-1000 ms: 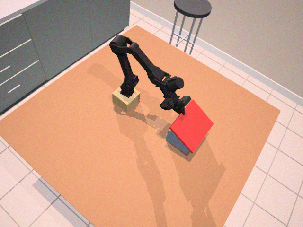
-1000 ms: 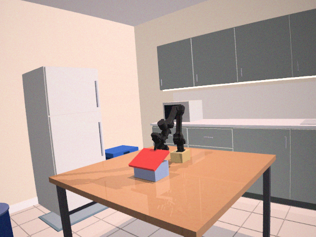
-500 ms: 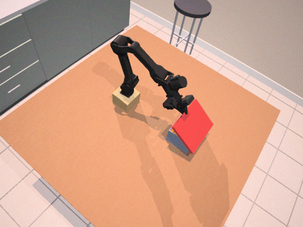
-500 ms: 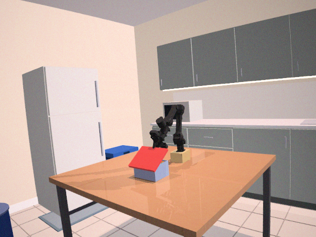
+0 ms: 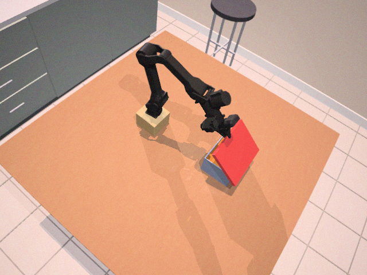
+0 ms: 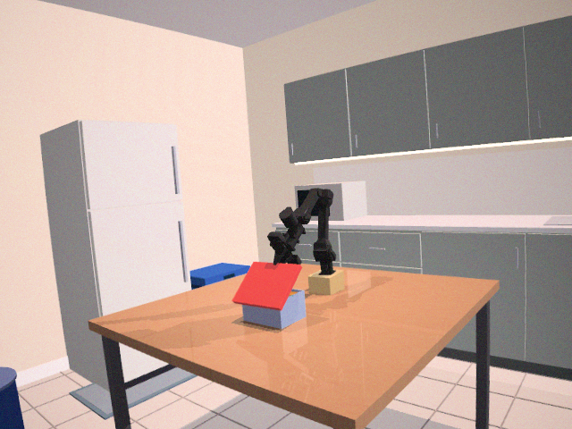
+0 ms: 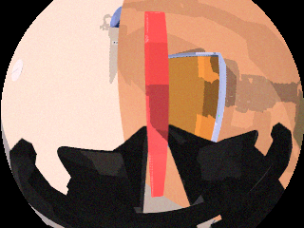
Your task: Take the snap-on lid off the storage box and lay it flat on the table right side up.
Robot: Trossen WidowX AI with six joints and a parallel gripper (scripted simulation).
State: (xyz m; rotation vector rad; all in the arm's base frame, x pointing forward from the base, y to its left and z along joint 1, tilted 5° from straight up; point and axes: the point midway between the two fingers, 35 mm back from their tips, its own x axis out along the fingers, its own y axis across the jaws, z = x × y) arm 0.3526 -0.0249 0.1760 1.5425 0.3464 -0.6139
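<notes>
Currently, largest thing first:
Worktop (image 5: 89,177): it carries the arm's base block, the box and the shadows of both; bare wood beside the box looks like the likely place for the lid.
Lid (image 5: 237,150): red, tilted steeply, its raised edge held up while the opposite edge rests along the box's far rim, so it hinges open and is not lifted free.
Box (image 6: 273,314): blue, upright on the worktop, its orange inside showing under the raised lid.
Pincer (image 5: 227,132): clenched on the lid's upper edge, one finger each side, as the wrist view shows.
</notes>
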